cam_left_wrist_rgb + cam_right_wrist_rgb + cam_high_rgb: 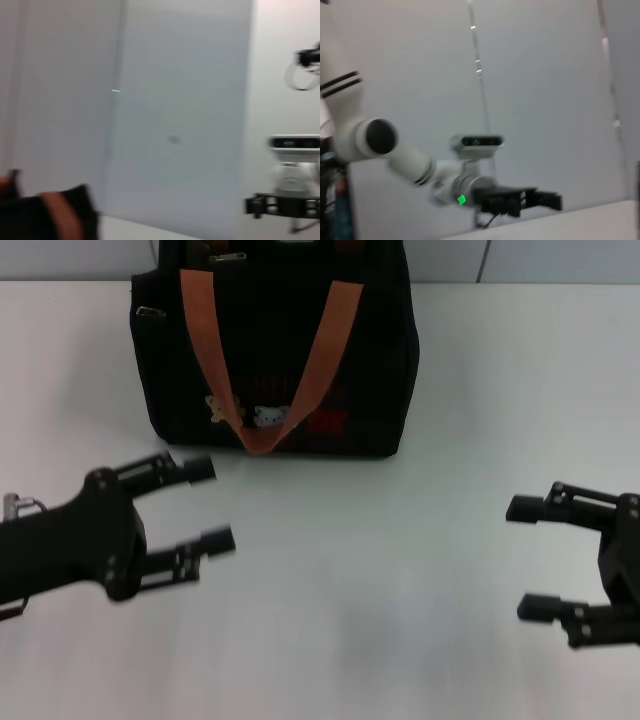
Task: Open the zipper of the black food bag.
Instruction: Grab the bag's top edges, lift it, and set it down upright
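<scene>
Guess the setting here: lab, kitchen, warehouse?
Most likely a robot test lab: a bare white table, plain pale wall panels, and just one prop, the black food bag, with left gripper and right gripper hovering.

No text, label or number can be read. The bag [275, 350] carries a red print [326, 422] low on its front, just beside the bear patches [262, 417], but its characters are too blurred to make out.
</scene>
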Controlling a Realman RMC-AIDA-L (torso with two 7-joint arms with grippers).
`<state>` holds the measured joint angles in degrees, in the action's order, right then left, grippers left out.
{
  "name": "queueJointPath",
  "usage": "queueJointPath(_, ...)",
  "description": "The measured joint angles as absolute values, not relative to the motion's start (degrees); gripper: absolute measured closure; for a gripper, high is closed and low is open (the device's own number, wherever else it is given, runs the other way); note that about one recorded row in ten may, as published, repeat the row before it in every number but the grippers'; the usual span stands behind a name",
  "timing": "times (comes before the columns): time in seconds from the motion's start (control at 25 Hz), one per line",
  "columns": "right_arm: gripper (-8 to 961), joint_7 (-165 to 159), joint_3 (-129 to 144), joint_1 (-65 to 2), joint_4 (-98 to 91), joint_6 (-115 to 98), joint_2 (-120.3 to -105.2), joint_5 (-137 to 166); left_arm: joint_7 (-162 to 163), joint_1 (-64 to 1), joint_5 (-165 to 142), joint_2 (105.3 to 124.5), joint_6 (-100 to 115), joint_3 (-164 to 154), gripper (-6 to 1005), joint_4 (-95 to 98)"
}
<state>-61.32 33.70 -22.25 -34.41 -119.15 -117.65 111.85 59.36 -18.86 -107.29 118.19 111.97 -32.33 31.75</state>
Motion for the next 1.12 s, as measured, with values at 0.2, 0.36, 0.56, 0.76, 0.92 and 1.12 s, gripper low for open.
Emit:
queueJointPath(0.2,110,-61.41,27.08,-21.83,-31.23,-116.4,-117.61,111.63,54.95,-20.23,-107.13,118.64,100.48,-25.59,222,24.02)
queueJointPath(0.36,110,-61.31,24.93,-20.99,-29.7,-114.89,-117.35,111.68,48.26,-21.66,-106.61,118.77,90.99,-18.64,222,16.97)
queueJointPath(0.56,110,-61.26,24.86,-19.78,-29.6,-114.08,-117.64,111.84,39.78,-22.65,-105.06,118.87,86.11,-11.28,222,11.3)
queueJointPath(0.76,110,-61.23,24.88,-19.5,-28.83,-113.37,-117.95,111.94,33.65,-24.21,-102.17,118.87,80.29,-7.99,222,8.23)
queueJointPath(0.92,110,-61.21,25.17,-19.46,-28.15,-112.22,-118.15,111.98,31.62,-26.32,-99.4,118.86,73.85,-7.75,222,7.42)
queueJointPath(1.12,110,-61.14,25.35,-19.94,-27.15,-111.35,-118.28,112.01,31.28,-28.58,-98.67,118.92,68.42,-7.79,222,6.9)
